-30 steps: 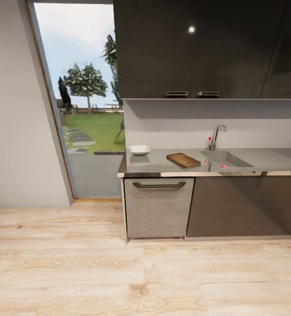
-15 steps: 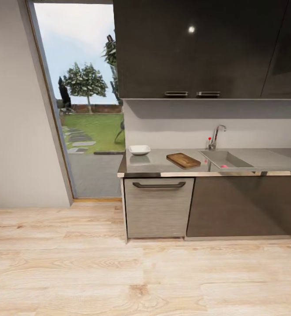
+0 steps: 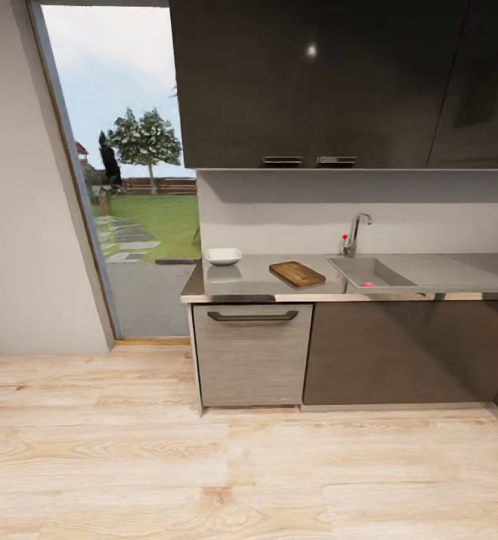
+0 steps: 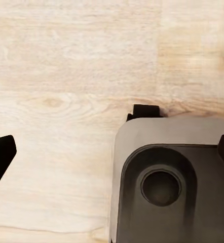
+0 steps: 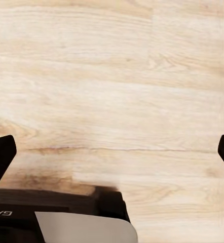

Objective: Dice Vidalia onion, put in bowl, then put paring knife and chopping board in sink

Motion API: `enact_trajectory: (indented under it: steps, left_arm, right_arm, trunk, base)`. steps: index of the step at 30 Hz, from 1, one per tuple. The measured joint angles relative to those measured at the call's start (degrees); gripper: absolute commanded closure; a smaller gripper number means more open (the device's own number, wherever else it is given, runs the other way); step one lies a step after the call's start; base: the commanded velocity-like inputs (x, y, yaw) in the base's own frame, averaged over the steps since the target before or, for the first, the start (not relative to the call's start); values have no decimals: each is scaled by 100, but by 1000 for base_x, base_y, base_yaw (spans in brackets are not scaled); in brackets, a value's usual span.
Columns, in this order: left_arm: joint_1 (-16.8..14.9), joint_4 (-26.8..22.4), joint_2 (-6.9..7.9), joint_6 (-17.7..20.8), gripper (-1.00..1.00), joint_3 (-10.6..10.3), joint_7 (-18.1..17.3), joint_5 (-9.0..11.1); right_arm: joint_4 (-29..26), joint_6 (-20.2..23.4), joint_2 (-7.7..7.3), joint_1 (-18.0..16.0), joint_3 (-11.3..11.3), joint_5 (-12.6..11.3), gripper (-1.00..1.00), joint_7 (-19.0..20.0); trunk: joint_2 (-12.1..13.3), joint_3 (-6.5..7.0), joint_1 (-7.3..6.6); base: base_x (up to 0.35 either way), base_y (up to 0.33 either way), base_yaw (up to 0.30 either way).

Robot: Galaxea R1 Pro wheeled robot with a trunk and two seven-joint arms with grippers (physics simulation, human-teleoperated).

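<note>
- The countertop (image 3: pixel 256 279) carries the bowl (image 3: pixel 223 256) at its 9 o'clock end.
- The chopping board (image 3: pixel 298 274) lies toward 3 o'clock from the bowl, near the sink (image 3: pixel 369 271).
- A small pink thing (image 3: pixel 367 284) sits inside the sink.
- The left gripper (image 4: pixel 112 152) and the right gripper (image 5: pixel 112 154) are both released, fingers wide apart over the wooden floor (image 5: pixel 112 76).

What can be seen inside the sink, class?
Inside the sink, a small pink-red object shows at the basin's near edge. The near wall covers the rest of the basin floor, so anything else there cannot be seen.
</note>
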Motion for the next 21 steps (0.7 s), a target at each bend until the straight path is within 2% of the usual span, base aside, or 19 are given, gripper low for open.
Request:
enact_trajectory:
  steps: [12,21]
  left_arm:
    - [0,-51,0,1,-100,7,2,13]
    - [-6,-250,0,-19,-100,29,16,27]
  right_arm:
    - [-1,-11,-5,0,-2,0,-100,-4]
    - [-13,-225,-21,2,-3,8,-100,-1]
  trunk:
    - [0,0,0]
    - [0,0,0]
  base:
    - [7,-310,0]
    - [19,-80,0]
